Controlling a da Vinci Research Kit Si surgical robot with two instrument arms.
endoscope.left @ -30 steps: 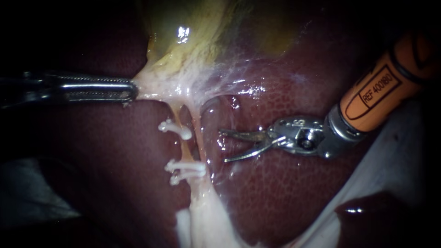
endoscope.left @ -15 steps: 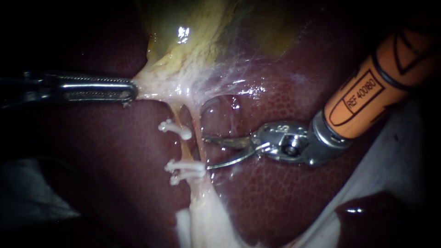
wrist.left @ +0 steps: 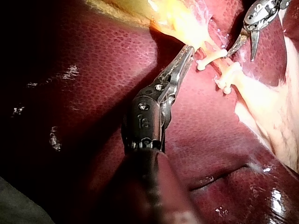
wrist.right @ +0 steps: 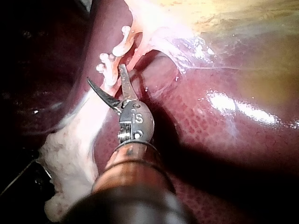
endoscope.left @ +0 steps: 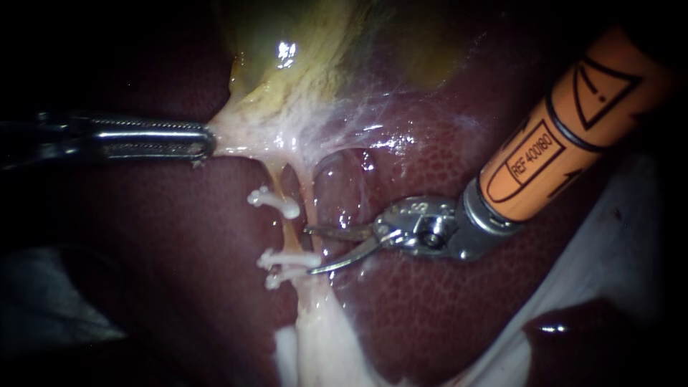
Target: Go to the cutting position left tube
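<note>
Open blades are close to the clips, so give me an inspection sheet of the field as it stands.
Surface: liver, dark red and wet, with the gallbladder above it.
Job's things: left tube pulled taut; upper clip and lower clips bound a bare stretch of it.
Clutter: nothing seen.
Instruments: left instrument, jaws shut on pale tissue under the gallbladder; right instrument, blades open, tips level with the bare stretch, not seen around the left tube.
Cables: nothing seen.
Surroundings: pale sheet beyond the liver's edge.
</note>
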